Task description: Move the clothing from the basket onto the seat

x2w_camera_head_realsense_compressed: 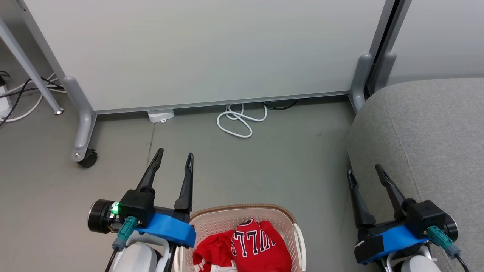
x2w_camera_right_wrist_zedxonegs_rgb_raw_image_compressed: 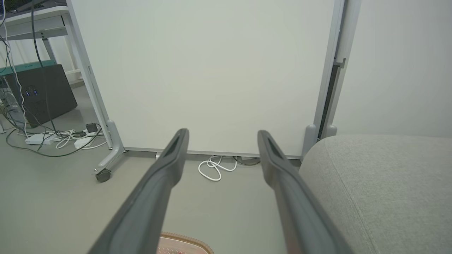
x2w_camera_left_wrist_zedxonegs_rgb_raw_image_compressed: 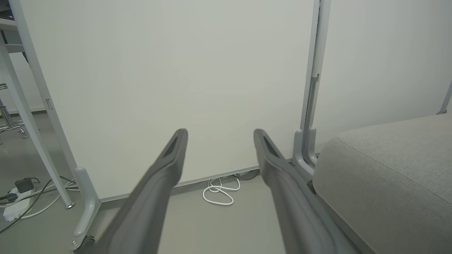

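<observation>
Clothing in the basket; your fingers are spread and empty.
The crumpled red clothing (x2w_camera_head_realsense_compressed: 257, 245) lies in the perforated cream basket (x2w_camera_head_realsense_compressed: 242, 209) with a woven-look brown rim. Its black-and-white block lettering is upside down, with only "ULL" legible. Your left fingers (x2w_camera_head_realsense_compressed: 187, 181) gape just left of the basket, and your right fingers (x2w_camera_head_realsense_compressed: 390, 189) gape at the grey fabric seat's (x2w_camera_head_realsense_compressed: 427, 143) left edge.

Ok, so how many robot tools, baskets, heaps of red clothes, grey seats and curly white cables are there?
robot tools: 2, the left tool and the right tool, both open
basket: 1
heap of red clothing: 1, lying in the basket
grey seat: 1
coiled white cable: 1
total: 6
</observation>
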Robot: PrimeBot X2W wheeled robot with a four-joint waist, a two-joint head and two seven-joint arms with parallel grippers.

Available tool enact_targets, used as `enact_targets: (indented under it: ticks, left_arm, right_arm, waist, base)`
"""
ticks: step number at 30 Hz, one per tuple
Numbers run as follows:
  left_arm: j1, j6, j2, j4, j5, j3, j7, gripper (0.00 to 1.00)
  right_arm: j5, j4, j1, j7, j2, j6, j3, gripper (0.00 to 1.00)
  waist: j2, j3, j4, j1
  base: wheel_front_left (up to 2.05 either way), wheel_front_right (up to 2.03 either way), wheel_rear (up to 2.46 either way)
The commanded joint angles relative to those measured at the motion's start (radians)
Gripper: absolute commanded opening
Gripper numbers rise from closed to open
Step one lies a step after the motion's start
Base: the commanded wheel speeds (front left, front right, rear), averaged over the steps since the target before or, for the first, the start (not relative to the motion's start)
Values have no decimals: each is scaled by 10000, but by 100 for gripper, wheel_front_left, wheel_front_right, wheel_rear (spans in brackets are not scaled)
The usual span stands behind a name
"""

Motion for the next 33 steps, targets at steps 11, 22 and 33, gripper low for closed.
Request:
enact_targets:
  ticks: [11,22,33]
  left_arm:
    - [-190,-181,-42,256,-157,137,-47,100]
    - [-251,-225,-61,330,-112,176,-47,100]
    - [-382,-253,-65,531,-58,45,-47,100]
  right_arm:
    - [167,97,-99,-59,-52,22,32,100]
    - [225,159,-145,-59,-52,22,47,100]
    - [227,171,-219,-59,-50,22,109,100]
  waist:
    - [0,29,21,0]
    - [0,60,46,0]
    - [0,159,-68,0]
  base:
    - [0,0,0]
    - [0,0,0]
    - [0,0,0]
